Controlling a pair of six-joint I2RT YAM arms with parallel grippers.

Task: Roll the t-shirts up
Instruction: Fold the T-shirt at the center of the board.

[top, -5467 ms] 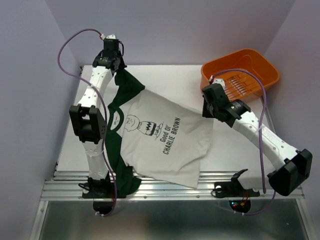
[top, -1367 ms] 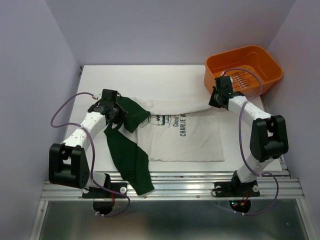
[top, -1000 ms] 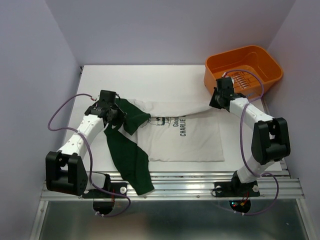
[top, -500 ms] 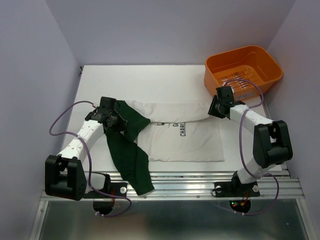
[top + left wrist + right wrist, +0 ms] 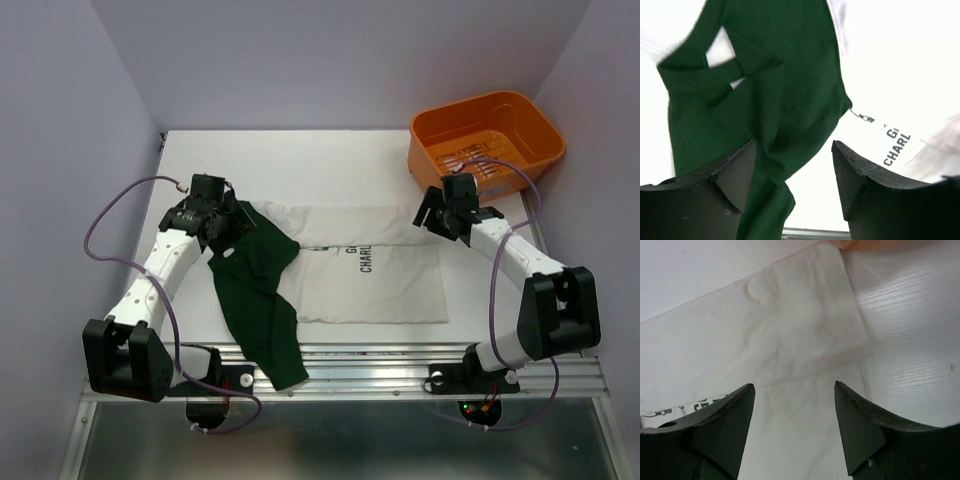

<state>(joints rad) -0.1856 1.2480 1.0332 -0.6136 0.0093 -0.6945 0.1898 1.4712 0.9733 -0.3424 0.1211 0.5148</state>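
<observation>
One t-shirt (image 5: 370,275), white with dark green sleeves, lies on the table (image 5: 300,160) between the two arms, and one orange basket (image 5: 540,125) sits at the far right corner. The left gripper (image 5: 791,150) hovers over the bunched green sleeve and the right gripper (image 5: 793,387) over the shirt's far right corner, both with jaws apart and holding nothing. A moment ago each pinched the folded top edge; now the fold lies flat, seemingly covering most of the lettering.

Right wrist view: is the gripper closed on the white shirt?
No: the right gripper has its jaws standing apart, and the t-shirt lies flat beyond them, not pinched.
</observation>
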